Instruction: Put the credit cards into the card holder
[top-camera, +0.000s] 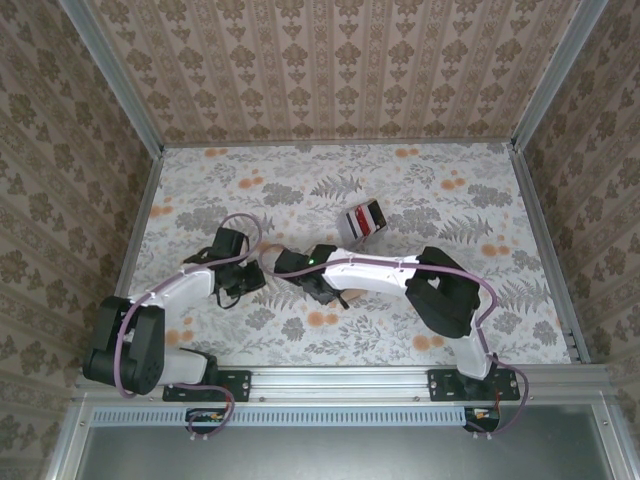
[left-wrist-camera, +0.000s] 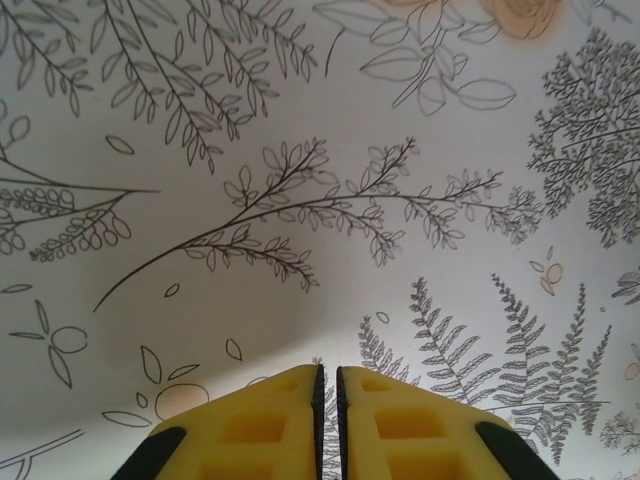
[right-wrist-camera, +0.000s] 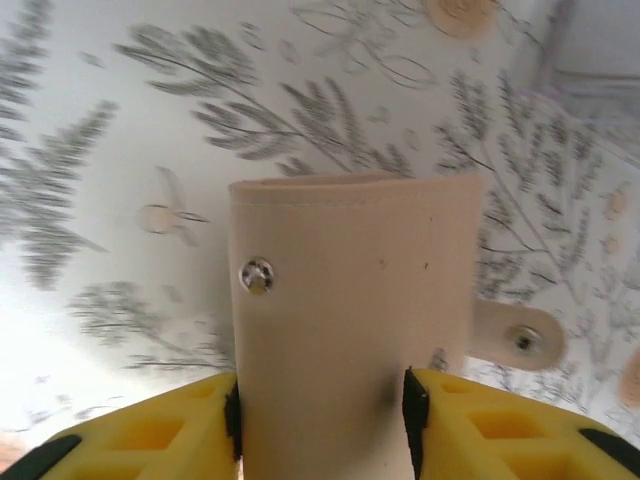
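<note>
The credit cards (top-camera: 363, 220) lie as a red, white and dark bunch on the table, right of centre and beyond both arms. In the right wrist view the tan card holder (right-wrist-camera: 350, 300) stands folded between the yellow fingers, with a silver stud (right-wrist-camera: 257, 275) on its face and a snap tab (right-wrist-camera: 518, 338) sticking out on the right. My right gripper (right-wrist-camera: 320, 410) is opening around it. In the top view that gripper (top-camera: 322, 287) sits mid-table, with a bit of tan holder (top-camera: 350, 296) beside it. My left gripper (left-wrist-camera: 327, 400) is shut and holds nothing, close to the cloth (top-camera: 238, 282).
A floral-print cloth (top-camera: 450, 330) covers the table. Patterned walls (top-camera: 330, 70) with metal rails (top-camera: 545, 250) close it in on three sides. The two grippers sit close together, left of centre.
</note>
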